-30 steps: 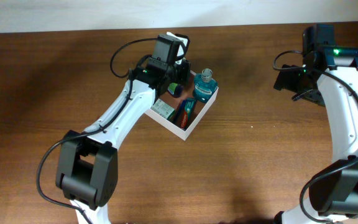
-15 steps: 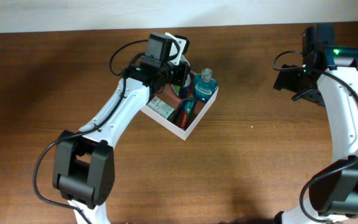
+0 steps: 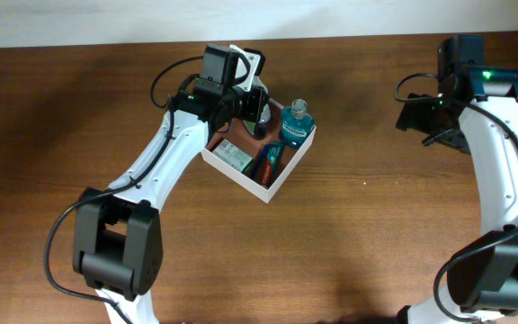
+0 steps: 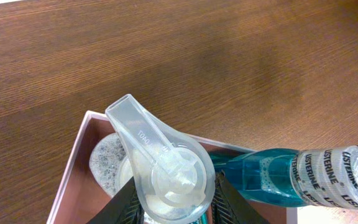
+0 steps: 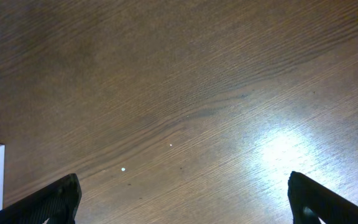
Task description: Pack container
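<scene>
The container (image 3: 269, 191), a square shallow white cardboard box with a reddish-brown inside, sits on the brown wooden table (image 3: 376, 243), and at its far corner we see the left gripper (image 4: 174, 200) pinching a translucent plastic spouted cap (image 4: 165, 167) beside a blue mouthwash bottle (image 4: 272, 179), the right gripper (image 5: 182, 182) spread wide well apart

Left gripper (image 4: 173, 206) clamped on clear cap (image 4: 166, 163); right gripper (image 5: 185, 200) spread wide

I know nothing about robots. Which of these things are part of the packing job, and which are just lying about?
Part of the job: container; blue mouthwash bottle, red pack and white pack inside it; clear pump bottle, gripped by the left hand over the container.
Just there: wooden table; right hand, open, holding nothing.
</scene>
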Controlling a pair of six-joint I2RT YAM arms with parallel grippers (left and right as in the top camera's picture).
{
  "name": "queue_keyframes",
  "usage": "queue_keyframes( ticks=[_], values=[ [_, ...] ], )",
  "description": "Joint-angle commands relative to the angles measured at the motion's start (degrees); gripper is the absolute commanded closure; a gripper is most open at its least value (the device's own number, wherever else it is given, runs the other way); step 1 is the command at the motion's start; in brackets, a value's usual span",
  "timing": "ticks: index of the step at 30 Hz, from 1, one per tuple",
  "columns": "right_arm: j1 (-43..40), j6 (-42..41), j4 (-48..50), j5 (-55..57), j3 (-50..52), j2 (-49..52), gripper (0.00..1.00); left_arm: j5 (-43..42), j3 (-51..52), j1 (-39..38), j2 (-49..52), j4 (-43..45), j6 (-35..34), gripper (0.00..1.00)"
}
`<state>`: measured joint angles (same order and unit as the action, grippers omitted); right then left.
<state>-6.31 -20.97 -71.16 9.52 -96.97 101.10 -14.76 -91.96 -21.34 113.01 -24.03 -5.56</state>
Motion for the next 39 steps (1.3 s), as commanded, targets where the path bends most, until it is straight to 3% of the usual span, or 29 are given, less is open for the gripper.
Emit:
queue_keyframes(
  ticks=[1, 4, 14, 15, 16, 17, 22, 31, 39],
  values=[
    [-0.11, -0.09, 0.02, 0.11, -0.74, -0.44, 0.01, 1.97, -0.66, 0.13, -2.99, 0.7, 0.11, 0.99],
    [-0.11, -0.09, 0.02, 0.11, -0.74, -0.44, 0.01, 5.18, -0.66, 0.13, -2.99, 0.61, -2.78, 1.0],
    [-0.11, -0.09, 0.02, 0.11, -0.74, -0.44, 0.01, 5.16, -0.66, 0.13, -2.99, 0.61, -2.78, 1.0],
    [-0.11, -0.09, 0.02, 0.11, -0.74, -0.44, 0.01, 5.14, -0.66, 0.13, -2.99, 0.61, -2.78, 0.9],
    [-0.11, -0.09, 0.02, 0.11, -0.74, -0.44, 0.01, 5.14, -0.66, 0.13, -2.99, 0.61, -2.78, 0.72],
    [-0.11, -0.09, 0.02, 0.11, -0.74, -0.44, 0.02, 5.14, -0.66, 0.13, -2.99, 0.59, -2.78, 0.64],
    [-0.11, -0.09, 0.02, 0.11, -0.74, -0.44, 0.01, 5.11, -0.66, 0.13, -2.99, 0.57, -2.75, 0.42],
    [-0.11, -0.09, 0.02, 0.11, -0.74, -0.44, 0.01, 5.16, -0.66, 0.33, -3.32, 0.24, -2.71, 0.41],
    [-0.11, -0.09, 0.02, 0.11, -0.74, -0.44, 0.01, 5.18, -0.66, 1.38, -8.55, -2.38, -2.49, 0.47]
  ],
)
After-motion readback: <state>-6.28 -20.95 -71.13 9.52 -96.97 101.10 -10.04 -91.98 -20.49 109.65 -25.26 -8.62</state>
